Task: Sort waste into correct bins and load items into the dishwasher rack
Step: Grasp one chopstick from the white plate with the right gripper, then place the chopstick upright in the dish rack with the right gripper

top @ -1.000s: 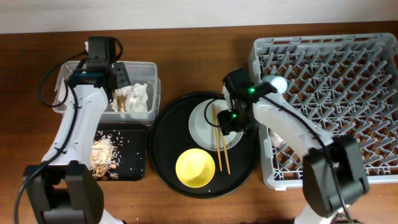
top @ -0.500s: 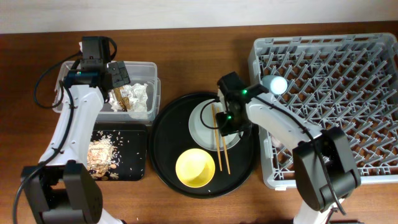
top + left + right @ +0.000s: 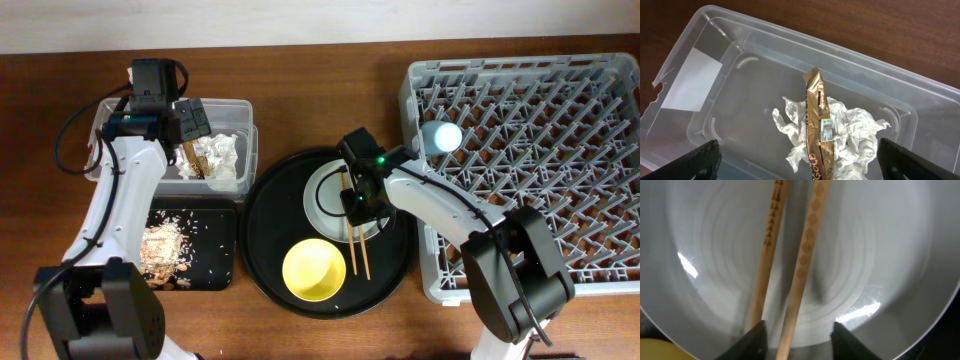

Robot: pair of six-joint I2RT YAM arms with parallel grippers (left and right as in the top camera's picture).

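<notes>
Overhead: hanging the left claw [image 3: 188, 128] above the clear tub [image 3: 240, 110], poising the right claw [image 3: 350, 207] over the chopsticks [image 3: 355, 245] lying across the pale plate [image 3: 320, 195], near the dishwasher rack [image 3: 530, 150]. Left wrist: gaping wide, gripping nothing, with the wrapper [image 3: 816, 115] resting on napkins [image 3: 855, 135] inside the tub. Right wrist: straddling one chopstick part-open, not yet pinching. Probably starting the chopstick pick-up; next, needing a firm squeeze on one stick, then carrying to the rack.

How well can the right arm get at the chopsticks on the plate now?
Probably yes. Its end effector hangs directly over the chopsticks on the plate, with nothing above them. One stick sits between the fingers; the other runs at one fingertip, so it may be missed.
</notes>
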